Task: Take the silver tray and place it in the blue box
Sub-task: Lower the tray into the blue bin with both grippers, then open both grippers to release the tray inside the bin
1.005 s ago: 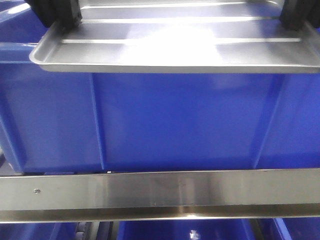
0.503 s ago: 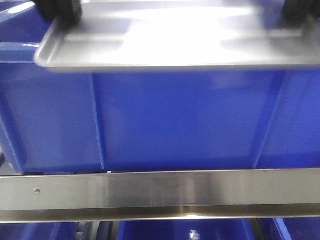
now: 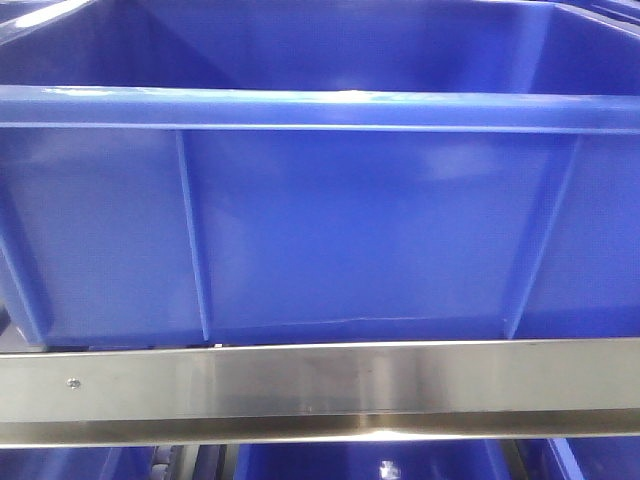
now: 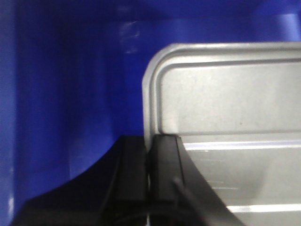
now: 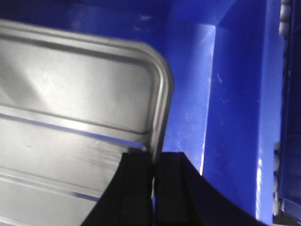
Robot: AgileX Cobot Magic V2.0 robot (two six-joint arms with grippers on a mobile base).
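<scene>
The silver tray is held above the blue box. Its left rim is pinched by the left gripper and its right rim is clamped by the right gripper. Blue walls are seen near both ends. From the front, the tray is out of view above the box's near wall, below which a steel rail is seen.

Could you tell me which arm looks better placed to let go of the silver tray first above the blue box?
Probably the left: the left hand is shut on the silver tray's rim with more blue box showing beside it than beside the right hand.
</scene>
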